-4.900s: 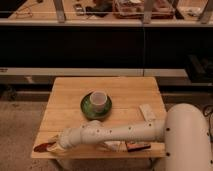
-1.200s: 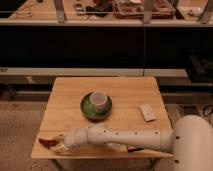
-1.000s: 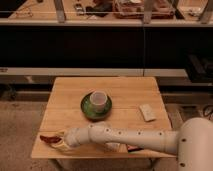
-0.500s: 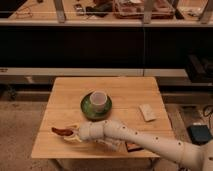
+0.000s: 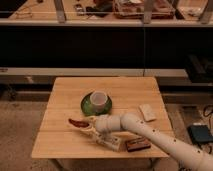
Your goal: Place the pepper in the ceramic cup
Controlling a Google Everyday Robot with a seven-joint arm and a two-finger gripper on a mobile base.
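Note:
The pepper (image 5: pixel 76 122), a small dark red chili, hangs just above the left-middle of the wooden table (image 5: pixel 60 100). My gripper (image 5: pixel 86 124) is shut on its right end, and the rest of it sticks out to the left. The white ceramic cup (image 5: pixel 100 100) stands upright on a dark green plate (image 5: pixel 88 106) at the table's centre. It is up and to the right of the gripper, a short gap away. My white arm (image 5: pixel 145 131) comes in from the lower right.
A brown box (image 5: pixel 137 144) lies near the front edge, and a light packet (image 5: pixel 111 140) is partly under my arm. A small white block (image 5: pixel 147 112) sits at the right. Dark shelving (image 5: pixel 105 45) runs behind the table.
My gripper has carried the pepper from the table's front left corner up and to the right, toward the plate and cup. The arm has swung along with it.

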